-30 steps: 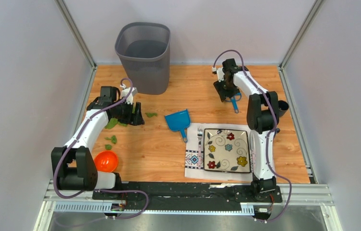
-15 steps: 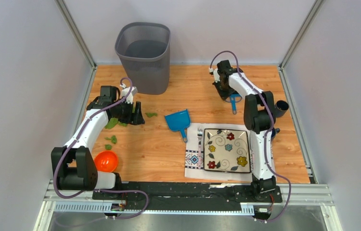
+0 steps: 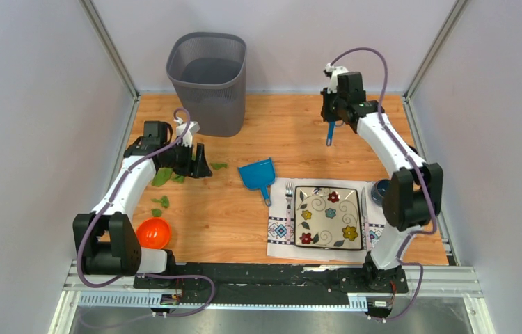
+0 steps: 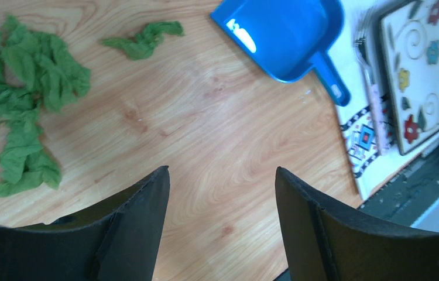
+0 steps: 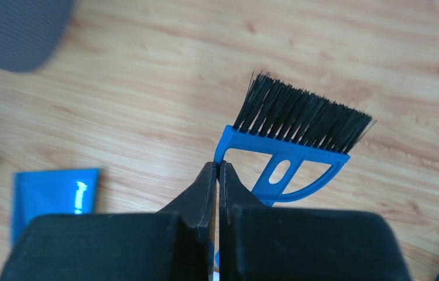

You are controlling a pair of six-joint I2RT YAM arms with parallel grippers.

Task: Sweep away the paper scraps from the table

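Green paper scraps (image 3: 161,177) lie in loose clusters on the table (image 3: 286,132) at the left, with one scrap (image 3: 218,165) further right; the left wrist view shows the cluster (image 4: 27,88) and a single scrap (image 4: 144,41). My left gripper (image 3: 200,164) hovers open beside them, with only bare wood between its jaws (image 4: 221,175). A blue dustpan (image 3: 257,174) rests mid-table. At the back right my right gripper (image 3: 330,117) is shut on a blue brush (image 3: 330,133) that hangs above the wood; its black bristles (image 5: 302,114) point away from the closed jaws (image 5: 217,167).
A grey mesh bin (image 3: 207,83) stands at the back left. An orange bowl (image 3: 154,233) sits near the left arm's base. A flowered plate (image 3: 328,217) and a fork (image 3: 289,197) lie on a white patterned placemat (image 3: 279,231) near the front.
My right gripper has shut on the brush and lifted it off the table, and the arm has swung up and back. The left arm has barely moved.
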